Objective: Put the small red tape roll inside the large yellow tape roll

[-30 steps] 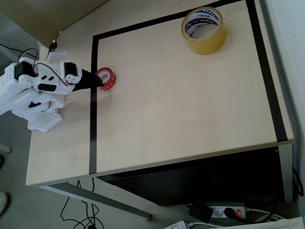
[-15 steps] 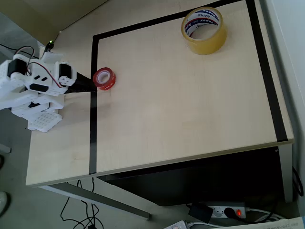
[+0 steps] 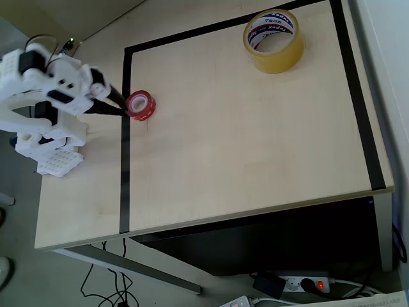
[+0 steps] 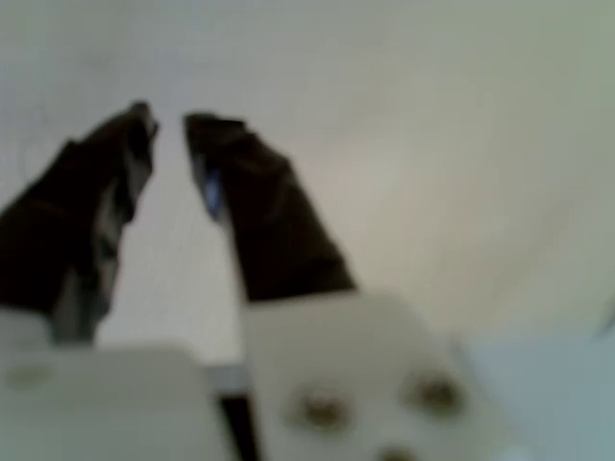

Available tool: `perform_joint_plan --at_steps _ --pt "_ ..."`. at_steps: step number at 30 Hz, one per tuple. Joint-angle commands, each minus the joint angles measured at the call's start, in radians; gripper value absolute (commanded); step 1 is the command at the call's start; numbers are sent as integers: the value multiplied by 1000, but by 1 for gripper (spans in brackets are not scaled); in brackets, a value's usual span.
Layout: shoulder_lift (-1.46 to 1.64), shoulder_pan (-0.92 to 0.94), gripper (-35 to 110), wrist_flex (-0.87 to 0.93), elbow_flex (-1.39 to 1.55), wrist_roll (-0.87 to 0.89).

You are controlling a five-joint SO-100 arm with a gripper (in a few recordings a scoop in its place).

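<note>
Overhead view: pale wooden table (image 3: 243,147) with black tape border. Large yellow tape roll (image 3: 273,40) lies flat, hole upward, near the far edge. Small red tape roll (image 3: 140,105) lies flat by the left border line. Gripper (image 3: 121,105) fingers slightly parted, tips at the red roll, holding nothing.

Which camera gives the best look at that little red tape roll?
The overhead view: the small red tape roll lies sharp on the table, just past the jaws. The wrist view is blurry, with dark fingers over pale table.
</note>
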Motion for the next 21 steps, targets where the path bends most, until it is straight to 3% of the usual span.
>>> perform_joint_plan --at_steps 1,8,21 --pt "-63 -114 13 75 -143 -129" --pt "-281 -95 27 178 -227 -244" --pt "-459 -120 28 166 -201 -316"
